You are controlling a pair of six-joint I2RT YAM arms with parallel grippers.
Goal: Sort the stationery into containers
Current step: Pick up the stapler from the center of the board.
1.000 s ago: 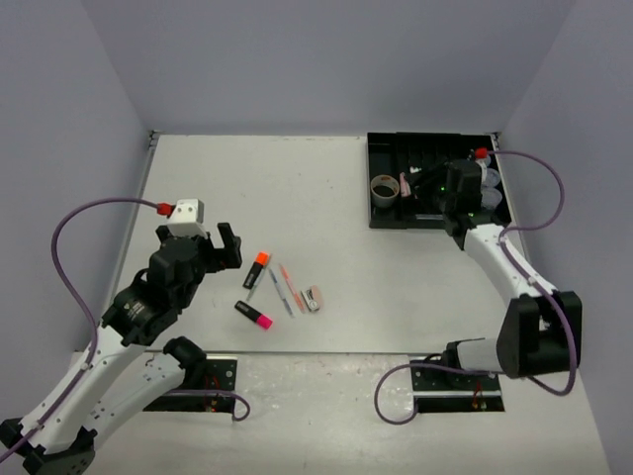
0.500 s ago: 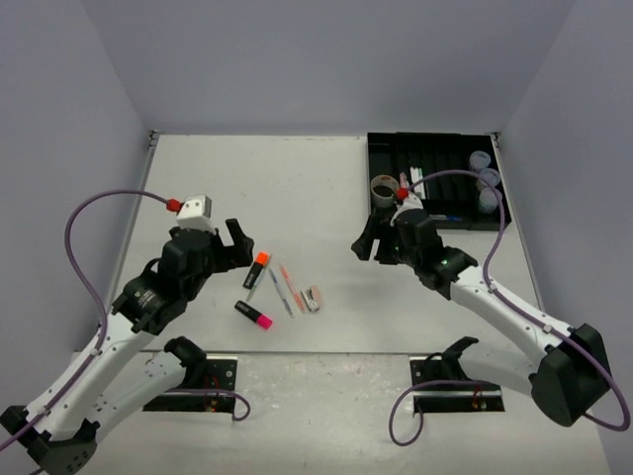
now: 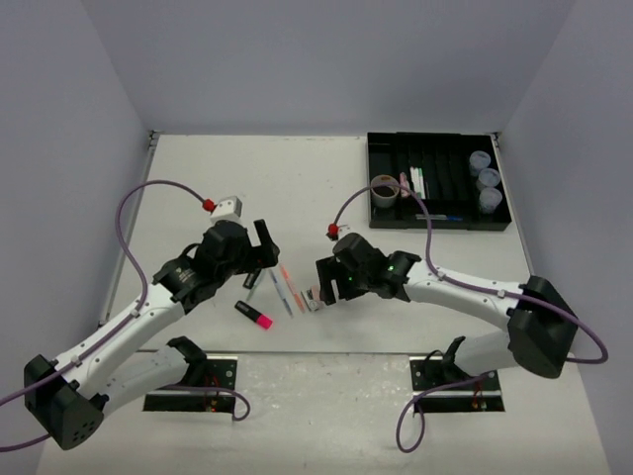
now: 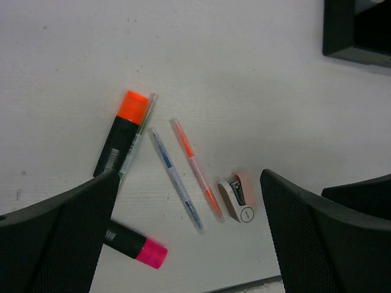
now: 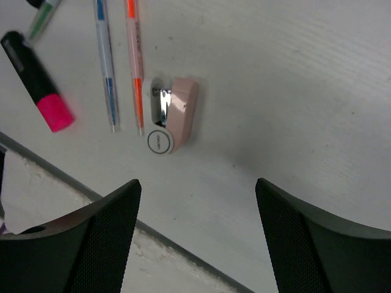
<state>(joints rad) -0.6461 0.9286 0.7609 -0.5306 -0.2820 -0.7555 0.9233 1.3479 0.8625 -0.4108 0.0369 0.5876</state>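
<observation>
R gripper [image 5: 195, 239] wide, empty, over pink stapler [image 5: 173, 116]; L gripper [image 4: 189, 241] wide too, near it. Arms cld clash, or nudge orange pen [image 5: 135, 67] beside it.

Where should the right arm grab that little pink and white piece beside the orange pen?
Probably straight down from above, jaws closing on the two ends of the pink and white piece: round white end and squared pink end. It lies flat, and the orange pen runs close along one long side, leaving little room there. Both ends look clear.
</observation>
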